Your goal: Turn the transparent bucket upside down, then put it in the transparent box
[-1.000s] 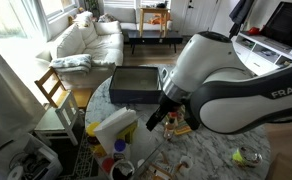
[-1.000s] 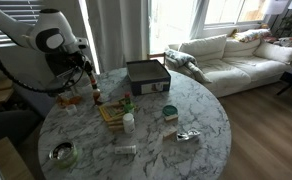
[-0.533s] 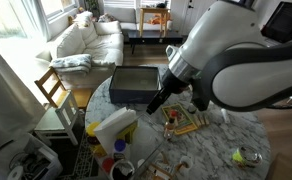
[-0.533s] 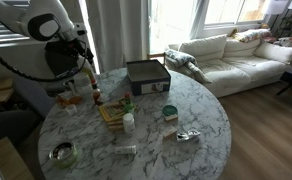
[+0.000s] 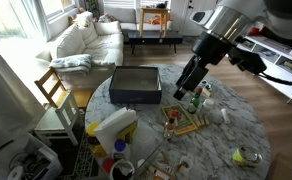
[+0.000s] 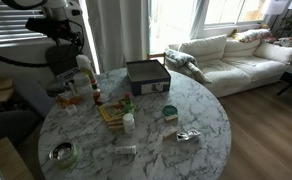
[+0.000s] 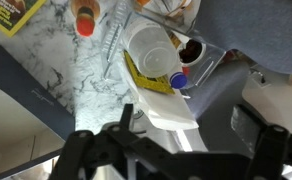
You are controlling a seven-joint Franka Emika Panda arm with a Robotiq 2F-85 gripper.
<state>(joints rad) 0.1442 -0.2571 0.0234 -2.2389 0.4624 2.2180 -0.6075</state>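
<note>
In the wrist view a round milky tub with a wide rim, the transparent bucket [image 7: 148,46], lies near the marble table's edge. It rests on a yellow-labelled thing, beside a blue cap. It seems to be the whitish thing in the foreground of an exterior view [image 5: 114,122]. I cannot pick out the transparent box with certainty. My gripper [image 5: 189,82] hangs high over the table near an orange-capped bottle [image 5: 197,100], well away from the bucket. It also shows raised by the blinds in an exterior view [image 6: 78,40]. Its fingers [image 7: 171,150] stand wide apart with nothing between them.
A dark grey flat box [image 5: 136,85] [image 6: 146,72] sits at the far side of the round marble table [image 6: 196,105]. A yellow-bordered book, a green-and-yellow cup [image 5: 248,155] [image 6: 63,153] and a small white bottle [image 6: 129,122] stand around it.
The arm has swung up and back from low over the table's items, and the gripper now hangs higher, near the orange-capped bottle. Nothing on the table has moved.
</note>
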